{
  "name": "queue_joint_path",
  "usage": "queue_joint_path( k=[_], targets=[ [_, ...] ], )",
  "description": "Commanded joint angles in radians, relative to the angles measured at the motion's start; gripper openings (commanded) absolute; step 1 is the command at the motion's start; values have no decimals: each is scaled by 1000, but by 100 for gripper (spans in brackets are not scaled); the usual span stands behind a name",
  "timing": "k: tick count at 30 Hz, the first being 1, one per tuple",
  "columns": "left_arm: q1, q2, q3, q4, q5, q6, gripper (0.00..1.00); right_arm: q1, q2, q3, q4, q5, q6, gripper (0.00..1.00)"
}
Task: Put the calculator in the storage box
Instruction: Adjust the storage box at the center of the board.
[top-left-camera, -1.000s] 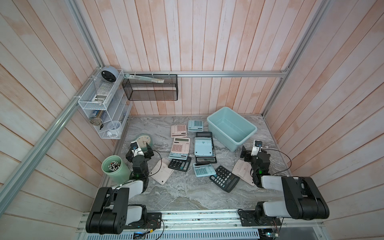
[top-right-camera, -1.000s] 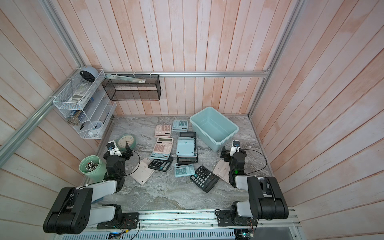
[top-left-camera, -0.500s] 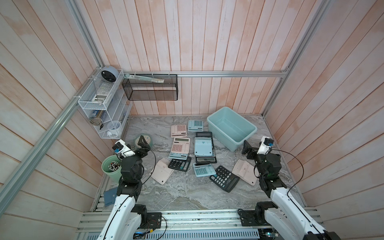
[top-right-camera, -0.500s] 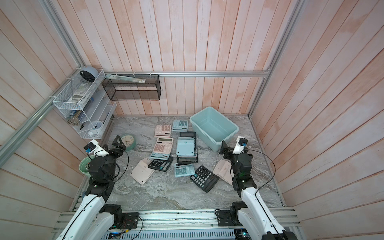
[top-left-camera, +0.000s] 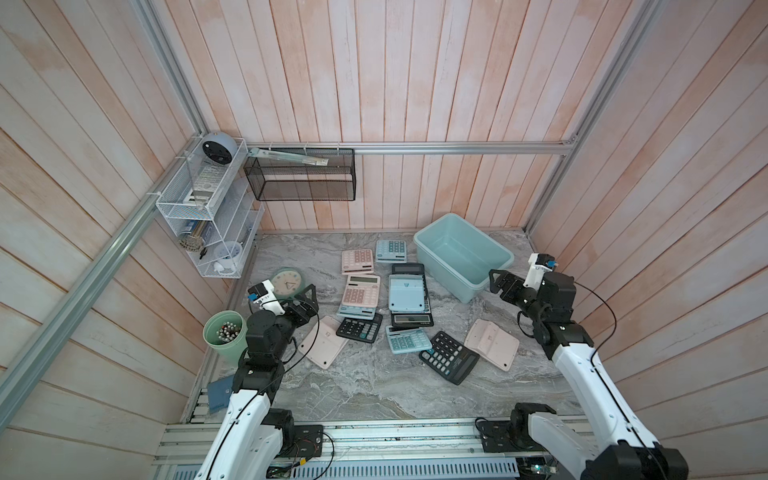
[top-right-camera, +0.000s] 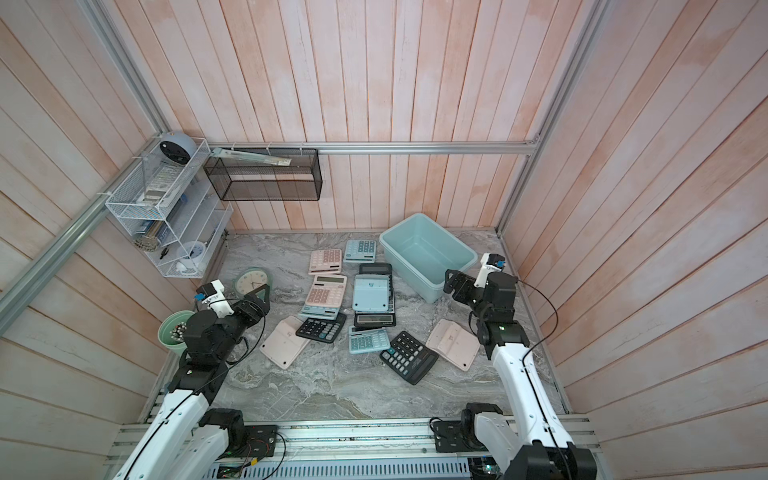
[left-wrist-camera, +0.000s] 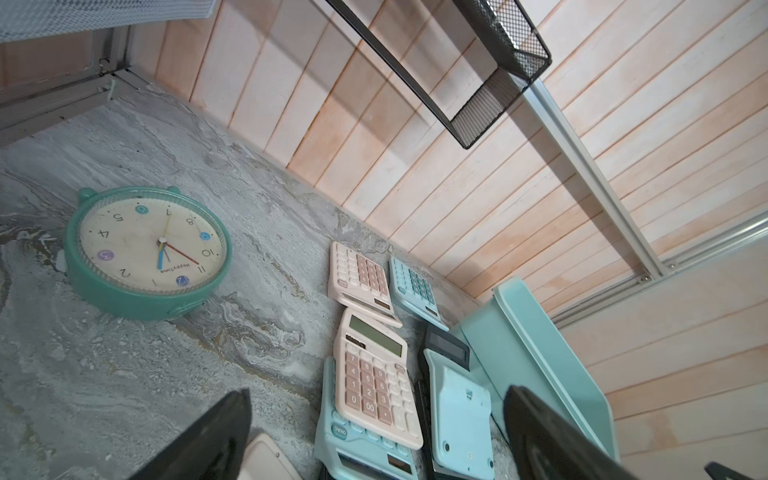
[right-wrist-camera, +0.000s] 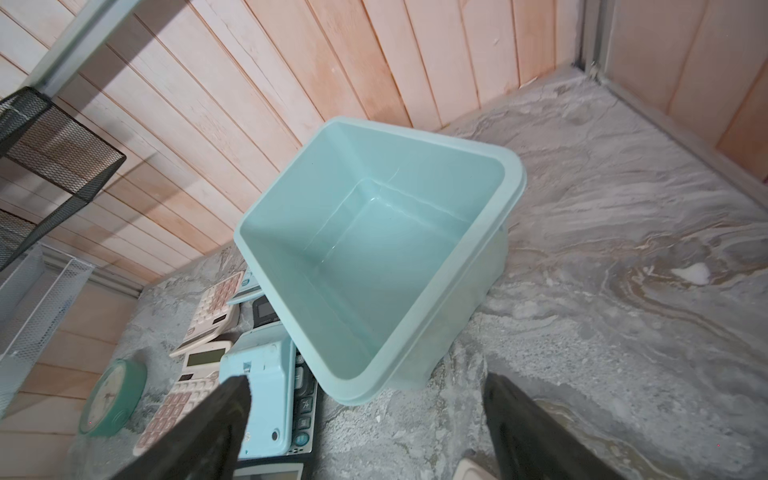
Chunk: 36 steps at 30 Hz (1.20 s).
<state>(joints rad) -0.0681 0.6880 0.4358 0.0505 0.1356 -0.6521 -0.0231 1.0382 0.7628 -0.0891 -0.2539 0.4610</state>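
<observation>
No calculator has yet been taken up, and the storage box (top-left-camera: 488, 282) is seen to be empty in both top views. It stands at the far right of the marble tabletop (top-left-camera: 365, 386), mouth upward. Its long axis is laid diagonally, from back-left to front-right as reckoned from the robot.

The calculators are spread flat beside and in front of the box, and which one is meant cannot be told. A pale blue face-down calculator (top-left-camera: 406, 293) is stacked on a black one just beside the box. A pink calculator (top-left-camera: 360, 289) is stacked next to that, and both are laid front to back, the pink one with its display at the far end. A pink face-down calculator (top-left-camera: 491, 344) lies nearest the right arm, on a diagonal like the box's.

The right gripper (top-left-camera: 496, 282) is held above the table near the box's near corner. Its jaws are spread wide and nothing is held. The left gripper (top-left-camera: 309, 300) is likewise wide open and empty, raised near the green clock (top-left-camera: 286, 282).

The step in hand is judged to be the approach, before any grasp. A calculator must next be chosen and the open jaws lowered over it. They should be turned across its short width, since the thin flat body offers only its edges.
</observation>
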Motion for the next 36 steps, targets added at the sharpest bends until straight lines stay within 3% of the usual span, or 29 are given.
queue_joint_path(
  k=[1, 5, 12, 18, 25, 31, 36],
  targets=[
    [-3, 3, 28, -66, 65, 44, 100, 21, 98, 133, -121, -97, -35, 91],
    [-1, 7, 11, -30, 105, 27, 100, 113, 228, 314, -298, 19, -145, 90],
    [16, 5, -43, 8, 57, -83, 100, 246, 494, 610, -571, 150, -280, 90],
    [53, 104, -67, 129, 143, -142, 100, 316, 644, 751, -721, 254, -337, 89],
    [59, 85, -98, 178, 150, -158, 100, 367, 673, 730, -785, 278, -344, 76],
    [62, 71, -98, 162, 144, -153, 100, 379, 628, 664, -782, 233, -290, 54],
    [62, 72, -97, 164, 159, -155, 100, 387, 596, 638, -800, 211, -262, 48]
  ],
)
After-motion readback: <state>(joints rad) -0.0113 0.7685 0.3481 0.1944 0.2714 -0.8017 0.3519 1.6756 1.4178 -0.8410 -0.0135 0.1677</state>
